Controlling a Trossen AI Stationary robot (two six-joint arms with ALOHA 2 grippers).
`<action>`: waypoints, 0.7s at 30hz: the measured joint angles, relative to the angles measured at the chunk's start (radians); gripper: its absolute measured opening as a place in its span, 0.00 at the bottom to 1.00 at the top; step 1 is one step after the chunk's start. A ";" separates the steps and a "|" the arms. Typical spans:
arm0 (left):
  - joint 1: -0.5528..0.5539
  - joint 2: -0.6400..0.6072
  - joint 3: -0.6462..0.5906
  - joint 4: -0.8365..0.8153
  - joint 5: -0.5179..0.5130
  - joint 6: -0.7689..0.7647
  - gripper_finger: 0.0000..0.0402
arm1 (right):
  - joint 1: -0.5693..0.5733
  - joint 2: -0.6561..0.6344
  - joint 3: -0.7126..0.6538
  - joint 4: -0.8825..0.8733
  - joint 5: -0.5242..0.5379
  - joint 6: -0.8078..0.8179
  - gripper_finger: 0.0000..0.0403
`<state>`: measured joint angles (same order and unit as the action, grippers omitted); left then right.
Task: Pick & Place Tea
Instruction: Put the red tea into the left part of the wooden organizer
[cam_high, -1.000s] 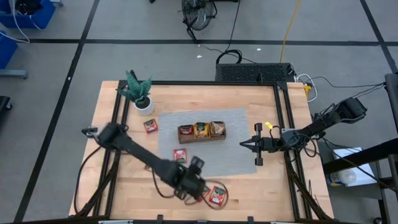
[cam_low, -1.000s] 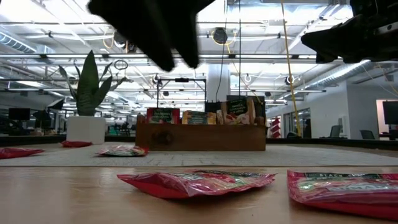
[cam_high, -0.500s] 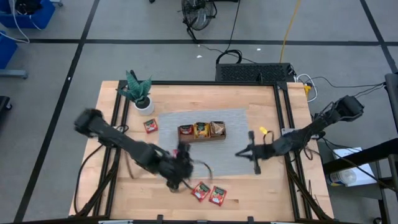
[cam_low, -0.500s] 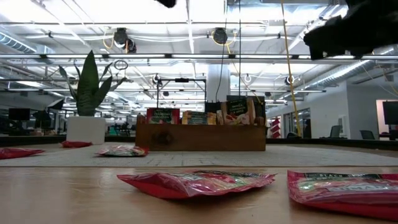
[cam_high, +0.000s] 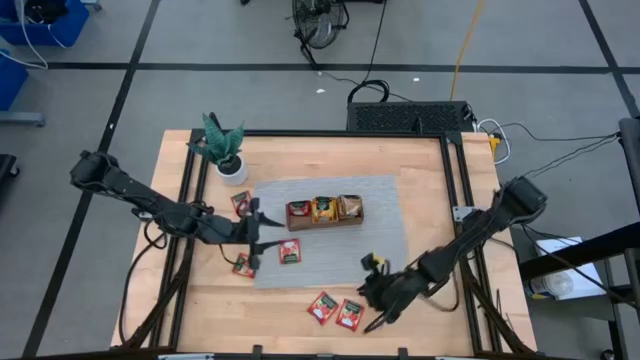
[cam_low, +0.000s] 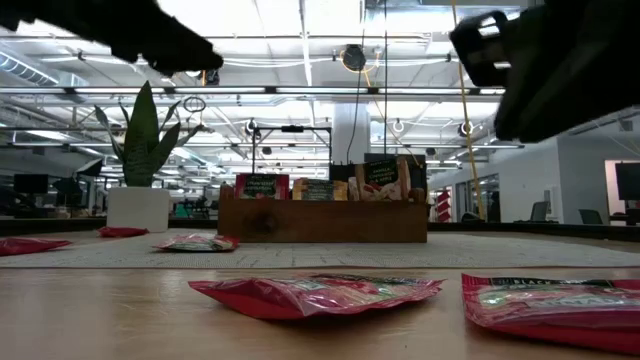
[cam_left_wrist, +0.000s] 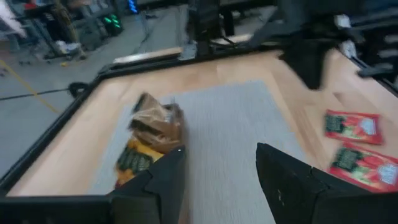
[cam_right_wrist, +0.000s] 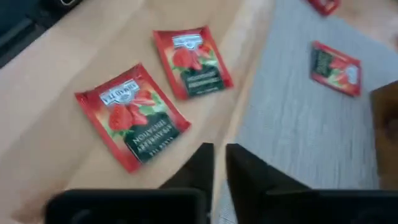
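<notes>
Two red tea sachets (cam_high: 322, 307) (cam_high: 349, 314) lie flat on the wood near the table's front edge; the right wrist view shows them as well (cam_right_wrist: 134, 118) (cam_right_wrist: 193, 62). Another (cam_high: 290, 251) lies on the grey mat (cam_high: 385, 215), one (cam_high: 243, 265) lies just off the mat's left edge, and one (cam_high: 242, 203) near the plant. More sachets stand in the brown wooden tray (cam_high: 325, 223). My right gripper (cam_high: 375, 295) (cam_right_wrist: 219, 165) hovers right of the front pair, tipped down, open by a narrow gap. My left gripper (cam_high: 262, 232) (cam_left_wrist: 221, 171) is open and empty over the mat's left edge.
A potted plant (cam_high: 225, 150) stands at the table's far left corner. Black frame rails (cam_high: 455, 190) run along the table's sides. Bare wood lies between the mat and the front edge, left of the two sachets.
My left gripper has drawn back from the two front sachets toward the table's left and far side, to the mat's left edge, levelling out. My right gripper has swung from the mat's right edge toward the near edge and the two front sachets, tipping downward.
</notes>
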<state>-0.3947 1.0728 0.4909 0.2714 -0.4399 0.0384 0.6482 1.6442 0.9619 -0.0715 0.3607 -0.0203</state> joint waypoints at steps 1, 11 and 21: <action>0.004 -0.009 -0.024 0.029 -0.006 -0.001 0.49 | 0.004 0.029 0.049 -0.044 -0.001 0.009 0.13; 0.014 -0.015 -0.083 0.087 -0.002 -0.044 0.49 | -0.025 0.217 0.249 -0.267 -0.345 0.246 0.57; 0.014 -0.015 -0.083 0.105 -0.002 -0.098 0.49 | -0.052 0.265 0.232 -0.177 -0.359 0.184 0.63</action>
<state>-0.3809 1.0580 0.4076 0.3759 -0.4423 -0.0597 0.5965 1.9089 1.1937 -0.2487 0.0022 0.1637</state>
